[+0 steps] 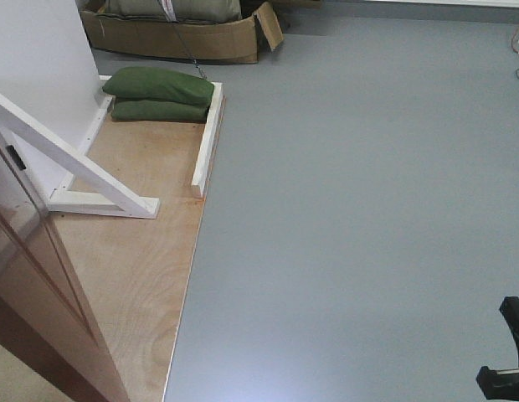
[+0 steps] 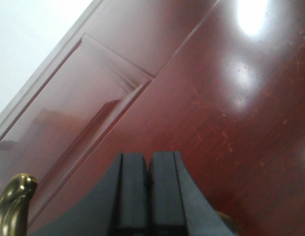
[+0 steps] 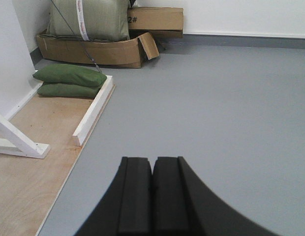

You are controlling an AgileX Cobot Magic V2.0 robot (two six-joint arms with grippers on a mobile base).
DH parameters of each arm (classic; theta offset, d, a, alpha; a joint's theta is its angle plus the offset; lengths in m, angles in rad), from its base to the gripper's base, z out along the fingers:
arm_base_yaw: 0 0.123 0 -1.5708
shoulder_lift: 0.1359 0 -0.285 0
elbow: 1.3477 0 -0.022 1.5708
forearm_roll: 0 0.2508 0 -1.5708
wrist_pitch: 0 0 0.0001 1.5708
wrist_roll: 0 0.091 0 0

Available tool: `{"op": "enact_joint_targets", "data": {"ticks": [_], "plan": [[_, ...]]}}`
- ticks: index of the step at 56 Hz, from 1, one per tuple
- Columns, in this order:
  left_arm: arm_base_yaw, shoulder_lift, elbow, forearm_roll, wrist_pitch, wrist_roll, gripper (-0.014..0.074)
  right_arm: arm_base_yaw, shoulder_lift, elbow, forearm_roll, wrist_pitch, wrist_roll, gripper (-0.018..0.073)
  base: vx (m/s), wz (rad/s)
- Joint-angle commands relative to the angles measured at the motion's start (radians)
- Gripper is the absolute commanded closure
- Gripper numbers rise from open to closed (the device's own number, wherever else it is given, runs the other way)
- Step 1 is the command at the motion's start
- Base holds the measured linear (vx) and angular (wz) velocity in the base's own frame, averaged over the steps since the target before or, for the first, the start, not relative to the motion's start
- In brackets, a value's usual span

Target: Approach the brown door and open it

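The brown door [image 1: 42, 293] stands at the lower left of the front view, seen edge-on and swung out over the plywood base. In the left wrist view its glossy red-brown panel [image 2: 201, 98] fills the frame, very close. A brass handle [image 2: 14, 204] shows at the lower left of that view. My left gripper [image 2: 148, 157] is shut and empty, its tips right up against the door face, to the right of the handle. My right gripper [image 3: 152, 162] is shut and empty, hanging over the grey floor; part of it shows at the lower right of the front view [image 1: 506, 352].
A plywood base [image 1: 134, 260] with white wooden braces [image 1: 75, 167] and a white rail [image 1: 208, 138] lies left. Two green sandbags [image 1: 159, 92] sit on it. A cardboard box [image 1: 184, 38] stands behind. Grey floor [image 1: 360, 209] spreads to the right.
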Motion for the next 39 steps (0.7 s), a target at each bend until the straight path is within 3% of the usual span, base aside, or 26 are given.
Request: {"op": "enact_joint_targets", "data": {"ticks": [1, 11, 39], "plan": [[-0.013, -0.003, -0.029, 0.068, 0.026, 0.002, 0.0603, 0.001, -0.006, 0.004, -0.003, -0.076, -0.008, 0.0559, 0.00, 0.00], [-0.061, -0.015, -0.031, 0.155, 0.038, 0.002, 0.0603, 0.001, -0.006, 0.004, -0.003, -0.076, -0.008, 0.0559, 0.00, 0.00], [-0.164, -0.017, -0.031, 0.310, 0.088, 0.019, 0.0603, 0.001, -0.006, 0.004, -0.003, -0.077, -0.008, 0.0559, 0.00, 0.00]]}}
